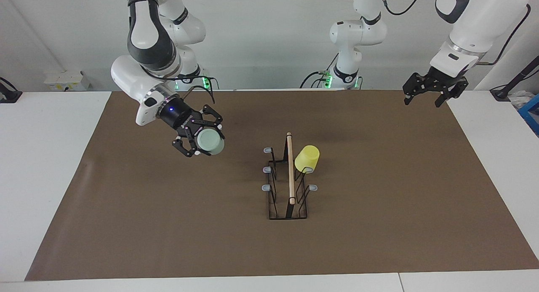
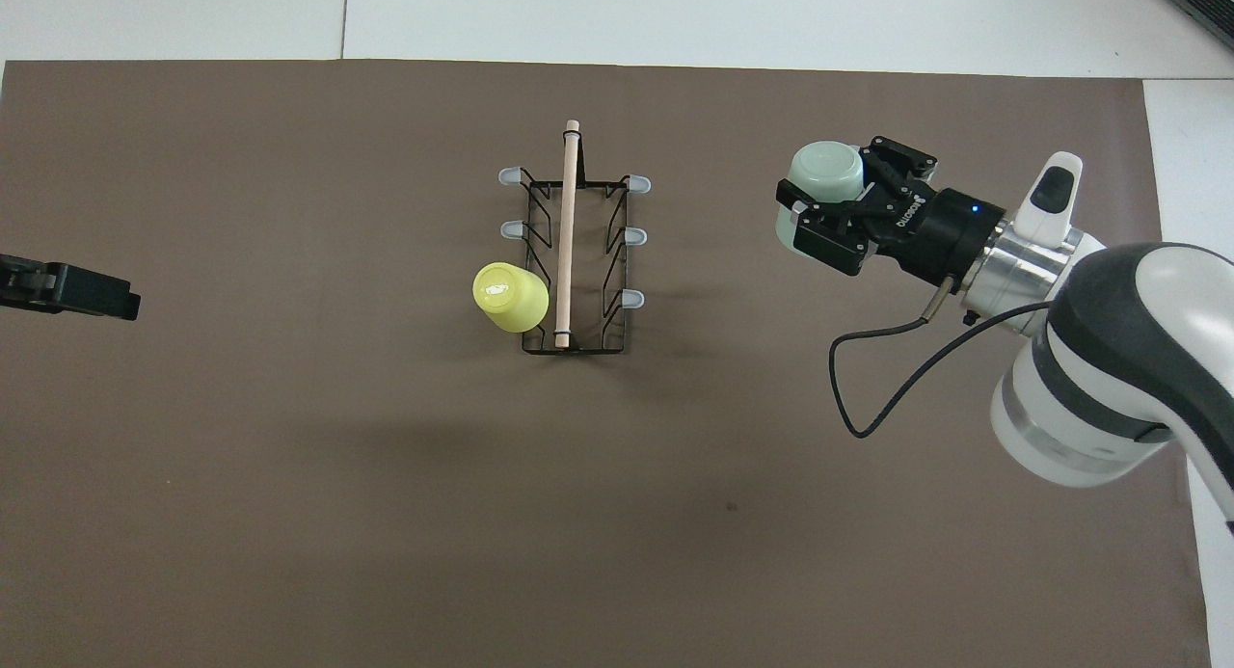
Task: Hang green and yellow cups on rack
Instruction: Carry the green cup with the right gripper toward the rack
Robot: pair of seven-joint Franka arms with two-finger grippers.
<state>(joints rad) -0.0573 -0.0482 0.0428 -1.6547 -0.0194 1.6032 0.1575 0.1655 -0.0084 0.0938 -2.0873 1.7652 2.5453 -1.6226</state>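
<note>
The rack (image 1: pixel 290 170) stands mid-table, a black wire frame with a wooden rod on top; it also shows in the overhead view (image 2: pixel 569 234). The yellow cup (image 1: pixel 306 158) hangs upside down on the rack's peg nearest the robots, on the left arm's side, and shows from above (image 2: pixel 509 297). My right gripper (image 1: pixel 202 145) is shut on the pale green cup (image 1: pixel 211 142), held tilted in the air over the mat toward the right arm's end, apart from the rack. Gripper (image 2: pixel 831 217) and cup (image 2: pixel 821 181) show from above. My left gripper (image 1: pixel 423 99) waits open and empty over the mat toward the left arm's end; from above only its tip (image 2: pixel 67 292) shows.
A brown mat (image 1: pixel 379 224) covers the table. Grey-tipped free pegs (image 2: pixel 634 235) stick out of the rack on the right arm's side. A blue box edge (image 1: pixel 531 115) sits off the mat at the left arm's end.
</note>
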